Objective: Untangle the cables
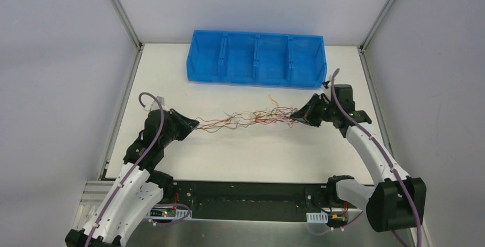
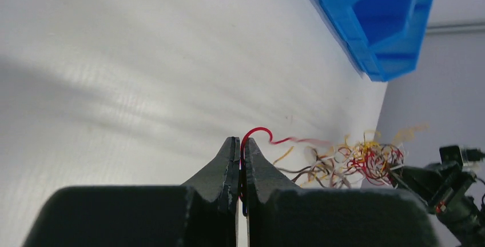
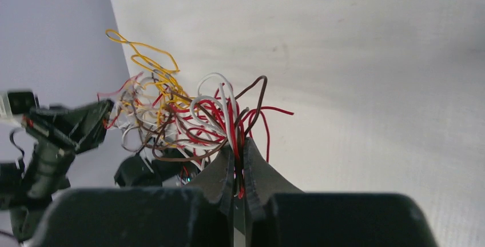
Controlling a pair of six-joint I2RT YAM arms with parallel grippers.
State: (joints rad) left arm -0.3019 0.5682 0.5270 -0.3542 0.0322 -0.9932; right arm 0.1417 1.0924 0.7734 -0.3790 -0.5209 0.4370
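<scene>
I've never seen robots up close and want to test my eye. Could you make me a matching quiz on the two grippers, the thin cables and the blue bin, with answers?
1 left gripper
2 right gripper
3 cables
4 blue bin

A standing at the far edge of the table
B shut on a dense knot of white, red and brown loops
C stretched out between both grippers
D shut on a thin red strand

Pairs: 1-D, 2-B, 3-C, 4-A

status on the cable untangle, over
Both shut on the cables: left gripper, right gripper. Strands strung between them, tangle bunched toward the right. Far side: blue bin, not in the way.
</scene>
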